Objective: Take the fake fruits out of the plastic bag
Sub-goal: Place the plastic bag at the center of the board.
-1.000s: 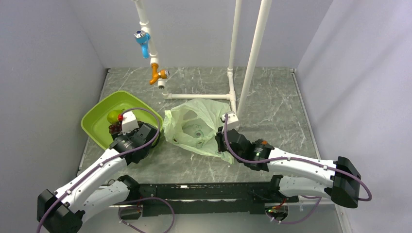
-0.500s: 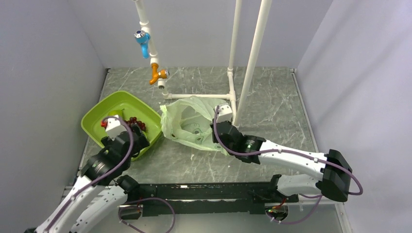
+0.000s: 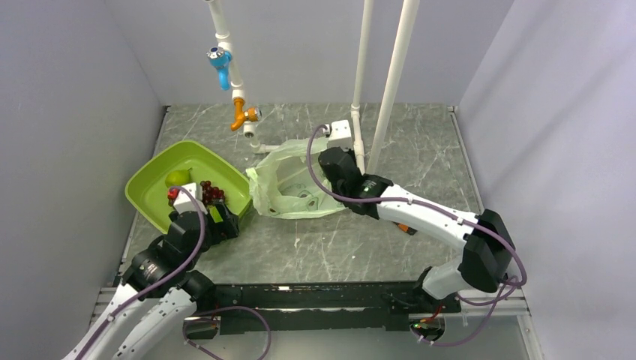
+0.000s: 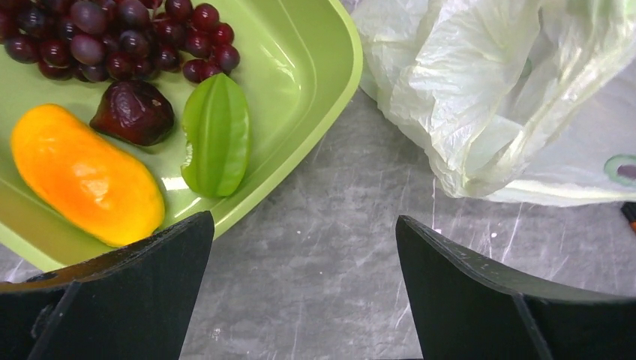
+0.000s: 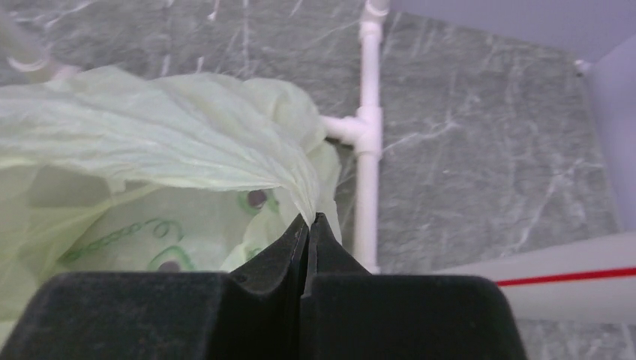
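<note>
Five in the rigid lime-green tray [image 3: 196, 159] already: green pear [image 3: 177, 178], dark grape bunch [image 4: 112, 37], orange oblong piece [image 4: 86, 176], green ribbed piece [image 4: 217, 135], brown-red lump [image 4: 133, 112]. The thin crinkly pale-green plastic bag [image 3: 292, 191] slumps on the bench [image 3: 420, 150] just beside the tray; floppy, light, slippery, so we'd pinch a gathered fold. Our right hand [image 5: 308, 222] is clamped on its rim; left hand [image 4: 301, 225] gapes empty by the tray's edge.

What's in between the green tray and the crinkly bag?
Only a strip of bare grey table. The left wrist view shows it, running between the tray rim and the plastic bag.
</note>
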You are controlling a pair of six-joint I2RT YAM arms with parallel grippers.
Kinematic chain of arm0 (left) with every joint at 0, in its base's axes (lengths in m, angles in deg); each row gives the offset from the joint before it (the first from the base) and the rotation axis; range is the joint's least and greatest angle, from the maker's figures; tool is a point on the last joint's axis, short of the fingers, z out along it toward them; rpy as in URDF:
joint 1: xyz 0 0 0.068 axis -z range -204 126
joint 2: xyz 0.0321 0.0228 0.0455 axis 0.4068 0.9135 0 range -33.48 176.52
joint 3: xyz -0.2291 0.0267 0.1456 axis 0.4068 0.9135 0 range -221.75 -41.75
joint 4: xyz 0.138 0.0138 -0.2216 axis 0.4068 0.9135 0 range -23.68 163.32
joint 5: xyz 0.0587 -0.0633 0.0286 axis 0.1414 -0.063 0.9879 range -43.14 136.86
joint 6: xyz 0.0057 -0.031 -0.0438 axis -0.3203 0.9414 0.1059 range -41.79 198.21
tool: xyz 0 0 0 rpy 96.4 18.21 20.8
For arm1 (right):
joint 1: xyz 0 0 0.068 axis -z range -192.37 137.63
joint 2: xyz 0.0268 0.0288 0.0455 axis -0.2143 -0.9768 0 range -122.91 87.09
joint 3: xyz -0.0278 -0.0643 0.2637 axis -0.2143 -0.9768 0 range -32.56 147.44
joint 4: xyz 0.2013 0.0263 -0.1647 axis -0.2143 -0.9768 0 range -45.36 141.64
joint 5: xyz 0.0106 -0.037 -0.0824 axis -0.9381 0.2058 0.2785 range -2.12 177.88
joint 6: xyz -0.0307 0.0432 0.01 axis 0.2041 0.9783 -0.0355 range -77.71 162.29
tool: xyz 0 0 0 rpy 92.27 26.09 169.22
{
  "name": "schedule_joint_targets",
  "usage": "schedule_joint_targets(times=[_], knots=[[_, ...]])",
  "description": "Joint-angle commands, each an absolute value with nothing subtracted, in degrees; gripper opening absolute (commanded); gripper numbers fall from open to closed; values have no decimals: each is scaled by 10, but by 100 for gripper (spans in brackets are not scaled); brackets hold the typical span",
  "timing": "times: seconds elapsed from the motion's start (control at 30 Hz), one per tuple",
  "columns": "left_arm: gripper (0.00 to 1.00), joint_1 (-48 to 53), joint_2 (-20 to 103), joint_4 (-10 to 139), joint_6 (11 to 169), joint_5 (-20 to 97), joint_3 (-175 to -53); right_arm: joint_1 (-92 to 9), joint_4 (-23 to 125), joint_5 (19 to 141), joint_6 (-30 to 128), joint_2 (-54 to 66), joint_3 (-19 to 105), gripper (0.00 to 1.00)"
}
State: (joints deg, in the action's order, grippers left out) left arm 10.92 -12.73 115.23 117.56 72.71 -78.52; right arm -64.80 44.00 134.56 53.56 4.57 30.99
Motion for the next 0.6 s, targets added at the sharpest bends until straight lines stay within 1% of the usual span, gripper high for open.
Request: schedule_joint_targets(times=[0.0, 0.03, 0.1, 0.17, 0.3, 0.33, 0.37, 0.4, 0.57], knots=[[97, 125, -104, 1125, 1153, 704, -796, -637, 444, 1402, 452, 28, 351, 0], [97, 130, -105, 1124, 1152, 705, -795, -635, 436, 1403, 446, 22, 359, 1], [97, 143, -112, 1124, 1150, 706, -795, -633, 401, 1402, 446, 12, 381, 10], [98, 149, -125, 1120, 1145, 697, -795, -633, 353, 1377, 465, 12, 400, 27], [99, 149, -166, 1120, 1153, 662, -802, -643, 275, 1286, 501, 52, 413, 68], [99, 150, -177, 1118, 1157, 654, -806, -647, 263, 1266, 510, 70, 409, 72], [99, 149, -189, 1115, 1162, 647, -810, -649, 251, 1239, 516, 88, 404, 76], [99, 150, -198, 1111, 1165, 640, -816, -649, 238, 1209, 522, 110, 400, 78], [99, 150, -222, 1106, 1172, 621, -857, -652, 165, 1118, 576, 236, 382, 80]])
